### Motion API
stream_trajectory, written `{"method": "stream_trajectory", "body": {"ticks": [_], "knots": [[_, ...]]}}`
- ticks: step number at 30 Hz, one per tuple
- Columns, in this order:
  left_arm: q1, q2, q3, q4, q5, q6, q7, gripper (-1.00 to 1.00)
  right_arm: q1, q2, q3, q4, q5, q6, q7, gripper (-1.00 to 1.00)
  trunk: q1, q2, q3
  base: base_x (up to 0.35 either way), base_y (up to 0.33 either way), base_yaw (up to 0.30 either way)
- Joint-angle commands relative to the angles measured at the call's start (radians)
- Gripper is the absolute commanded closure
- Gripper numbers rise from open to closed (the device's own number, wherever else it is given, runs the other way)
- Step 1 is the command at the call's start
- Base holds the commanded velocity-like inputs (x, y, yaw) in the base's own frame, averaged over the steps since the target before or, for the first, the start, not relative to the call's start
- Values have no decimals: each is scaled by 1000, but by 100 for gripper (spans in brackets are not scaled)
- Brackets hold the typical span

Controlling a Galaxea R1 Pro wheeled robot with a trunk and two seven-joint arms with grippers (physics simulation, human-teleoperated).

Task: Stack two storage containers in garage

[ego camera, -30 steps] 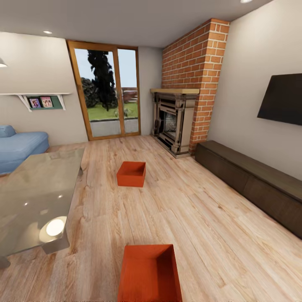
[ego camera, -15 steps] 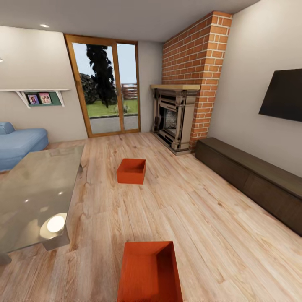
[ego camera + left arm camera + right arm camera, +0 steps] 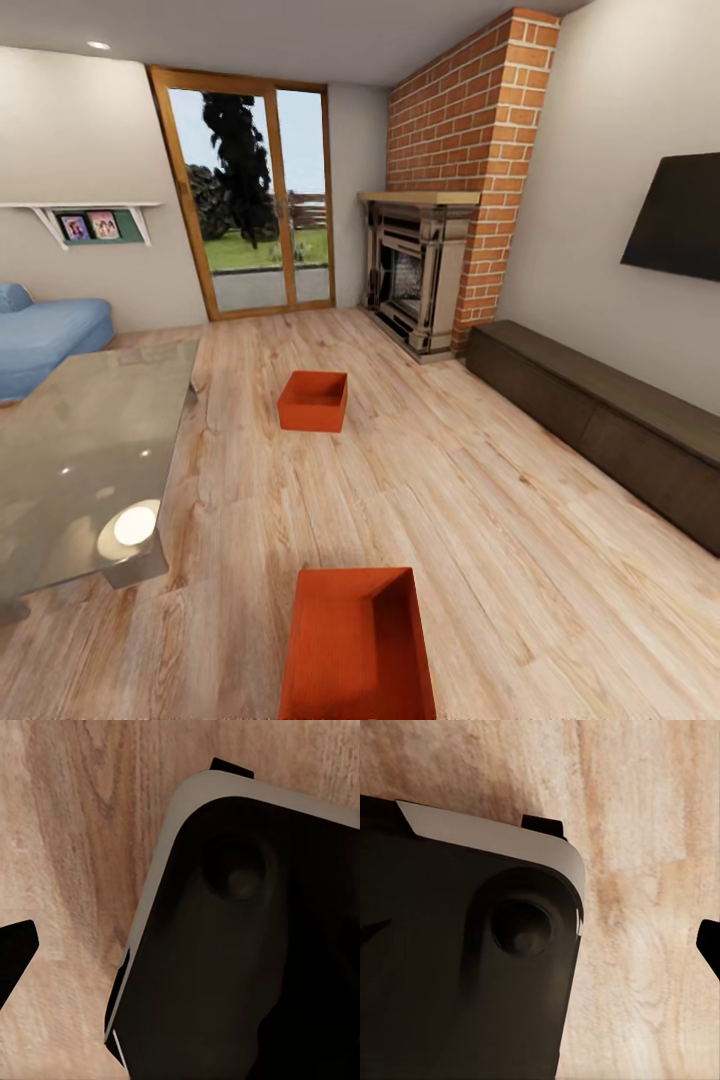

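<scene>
Two orange-red open-topped storage containers stand on the light wood planks of the living room. The near container (image 3: 357, 645) is at the bottom of the head view, just ahead of me. The far container (image 3: 314, 400) sits mid-room, toward the glass doors (image 3: 250, 200). Both look empty. In the left wrist view, one dark fingertip (image 3: 13, 961) of the left gripper shows at the picture's edge, over bare planks beside my dark base (image 3: 247, 945). In the right wrist view, the right gripper's fingertip (image 3: 711, 943) likewise sits at the edge, beside the base (image 3: 457, 967). Nothing is held.
A glass-topped table (image 3: 80, 450) stands at the left, with a blue sofa (image 3: 45, 335) behind it. A brick fireplace (image 3: 415, 275) is at the back right. A low dark cabinet (image 3: 600, 420) runs along the right wall under a black TV (image 3: 680, 215). Open floor lies between the containers.
The whole head picture has shifted slightly, so the camera has moved. Both containers rest in the same spots on the floor.
</scene>
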Motion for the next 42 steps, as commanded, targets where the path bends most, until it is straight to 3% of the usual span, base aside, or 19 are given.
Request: {"method": "stream_trajectory", "body": {"ticks": [1,42], "knots": [[0,0,2,-1,2,0,2,-100,-1,0,9,3,-10,-8,-1,-100,0,0,-3,0,0,0],[0,0,1,-1,3,0,2,-100,-1,1,8,3,-11,-13,-2,-100,0,0,-69,0,0,40]]}}
